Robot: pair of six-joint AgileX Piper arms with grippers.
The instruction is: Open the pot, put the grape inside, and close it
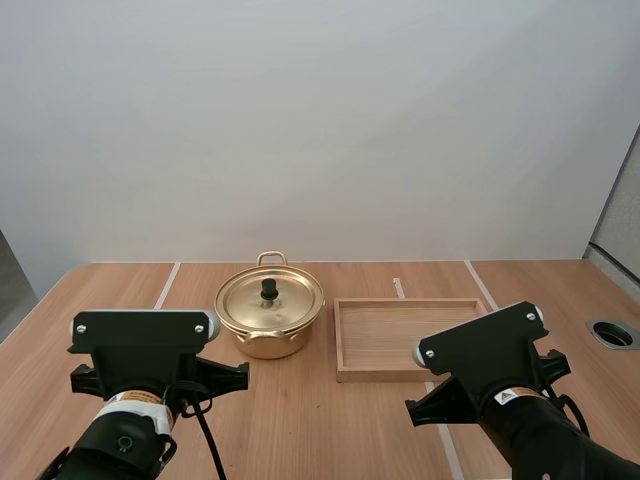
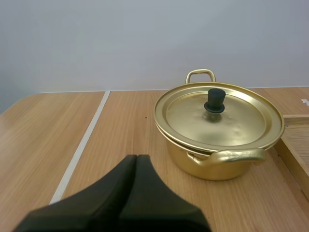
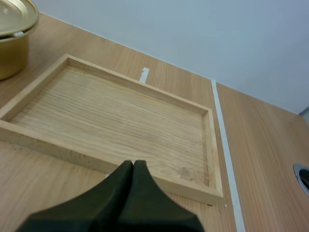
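Observation:
A gold pot (image 1: pixel 270 315) with two loop handles stands mid-table, its lid (image 2: pixel 219 116) on and topped by a black knob (image 2: pixel 214 100). My left gripper (image 2: pixel 136 157) is shut, its fingers lying together as one dark wedge, short of the pot and a little to its left. My right gripper (image 3: pixel 133 163) is likewise shut on nothing, hovering at the near rim of the wooden tray (image 3: pixel 111 118). The pot's edge (image 3: pixel 12 29) shows beside that tray. In the high view both arms' wrist housings sit near the front of the table.
The wooden tray (image 1: pixel 345 340) lies right of the pot with nothing in it. White tape lines (image 1: pixel 167 285) cross the tabletop. A round cable port (image 1: pixel 613 333) is set into the table at the far right.

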